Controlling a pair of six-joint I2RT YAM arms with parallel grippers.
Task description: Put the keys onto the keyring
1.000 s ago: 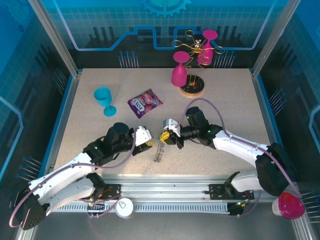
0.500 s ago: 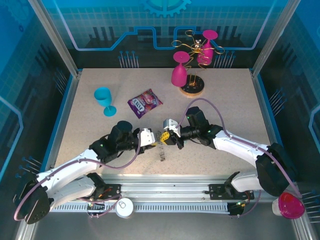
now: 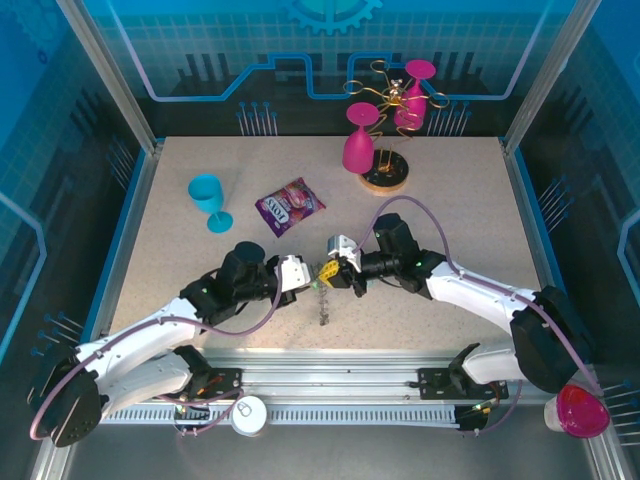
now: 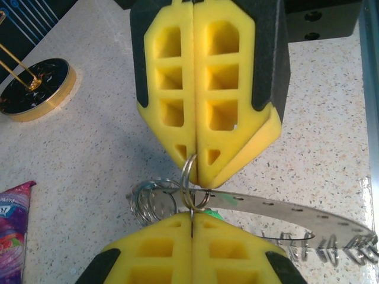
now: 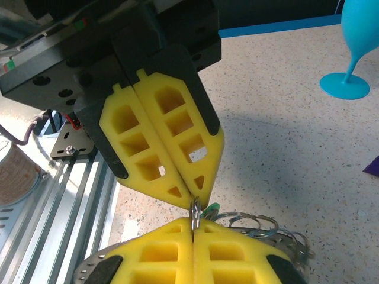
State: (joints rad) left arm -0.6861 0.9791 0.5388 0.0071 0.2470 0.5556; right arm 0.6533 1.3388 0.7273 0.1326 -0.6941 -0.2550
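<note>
1. A speckled beige table (image 3: 450, 210) sits inside a blue-walled enclosure. A snack packet (image 3: 290, 207), a blue goblet (image 3: 208, 196) and a rack of pink glasses (image 3: 385, 172) stand toward the far side, well apart from the work.
2. Near the middle of the table, the left claw (image 4: 192, 220) and right claw (image 5: 192, 223) meet tip to tip. Both are pinched tight on the same small wire loop (image 5: 193, 207).
3. The loop belongs to the keyring (image 4: 284, 211), whose perforated metal band trails away from the claws and carries more loops.
4. A sliver of the green key (image 5: 211, 208) sits just beside the pinched loop. Whether it is threaded, I cannot tell.
5. My judgement is that the task is at an early stage. The loop is gripped, but no key is plainly on it, so threading both keys remains.
</note>
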